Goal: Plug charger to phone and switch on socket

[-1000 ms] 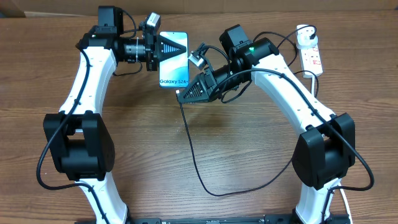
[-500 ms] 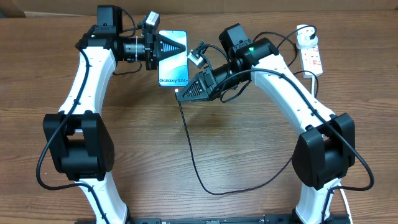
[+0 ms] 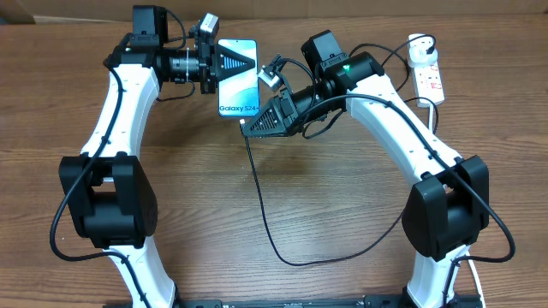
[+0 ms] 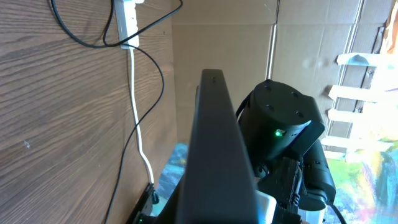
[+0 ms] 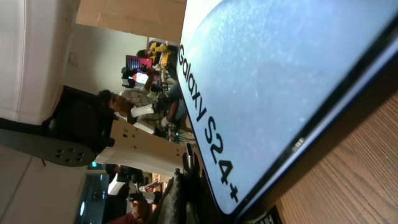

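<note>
The phone (image 3: 240,92) is held off the table at the far middle, screen up, with my left gripper (image 3: 237,62) shut on its far end. The left wrist view shows only its dark edge (image 4: 214,143). My right gripper (image 3: 250,130) is shut on the charger's black connector tip (image 5: 188,160), right at the phone's near end (image 5: 280,74); I cannot tell if the tip is in the port. The charger cable (image 3: 261,201) loops over the table to the round white plug adapter (image 3: 418,53), which sits in the socket (image 3: 432,83) at the far right.
The socket's white cord (image 4: 135,93) runs towards the table's near right edge. The black cable loop (image 3: 300,263) lies across the near middle of the wooden table (image 3: 197,214). Both arm bases stand at the near corners.
The phone and my right gripper with the connector have both shifted very slightly towards the far left. The cable has shifted slightly too; the socket has not moved.
</note>
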Motion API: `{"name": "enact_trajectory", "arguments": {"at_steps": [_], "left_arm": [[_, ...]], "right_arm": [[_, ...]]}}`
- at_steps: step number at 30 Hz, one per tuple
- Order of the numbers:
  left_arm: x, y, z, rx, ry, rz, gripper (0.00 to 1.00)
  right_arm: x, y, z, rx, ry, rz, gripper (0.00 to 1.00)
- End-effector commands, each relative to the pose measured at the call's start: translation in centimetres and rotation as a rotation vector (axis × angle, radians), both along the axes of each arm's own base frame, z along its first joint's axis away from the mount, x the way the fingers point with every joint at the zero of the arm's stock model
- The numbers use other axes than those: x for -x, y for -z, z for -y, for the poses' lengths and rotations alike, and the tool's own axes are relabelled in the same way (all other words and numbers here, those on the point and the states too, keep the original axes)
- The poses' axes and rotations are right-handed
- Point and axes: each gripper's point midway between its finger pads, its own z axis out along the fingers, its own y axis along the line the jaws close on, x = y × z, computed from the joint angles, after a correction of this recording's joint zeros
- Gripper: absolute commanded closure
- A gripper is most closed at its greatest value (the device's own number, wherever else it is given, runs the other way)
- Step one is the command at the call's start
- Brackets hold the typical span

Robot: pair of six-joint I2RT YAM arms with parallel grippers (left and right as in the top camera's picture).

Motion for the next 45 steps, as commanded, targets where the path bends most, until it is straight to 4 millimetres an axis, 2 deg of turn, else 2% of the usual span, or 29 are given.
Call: {"name": "enact_trajectory", "arguments": {"at_steps": [1,11,24,30,45], "left_arm": [[0.7,-0.9,0.7,0.031,0.032,0.001,0.96],[0.7,-0.9,0.7,0.031,0.032,-0.001,0.96],[0.1,-1.4,0.7,0.038,0.028,0.018,0.96],[0.0,-1.7,0.8,0.05,0.029,0.004,0.96],[-0.1,-1.8,0.8,0.053,0.029,0.0,0.96]], "right_arm": [[0.3,-1.5,0.0,-0.036,-0.008,0.019,0.96],[-0.3,-1.8,-0.3,-0.04,0.007,0.015,0.96],[0.0,-1.7,-0.7,-0.035,-0.003,0.017,0.96],[-0.6,-1.0,-0.6,0.011,0.027,0.019,0.96],[-1.9,-1.9,-1.0,-0.023,0.051,0.032,0.96]]}}
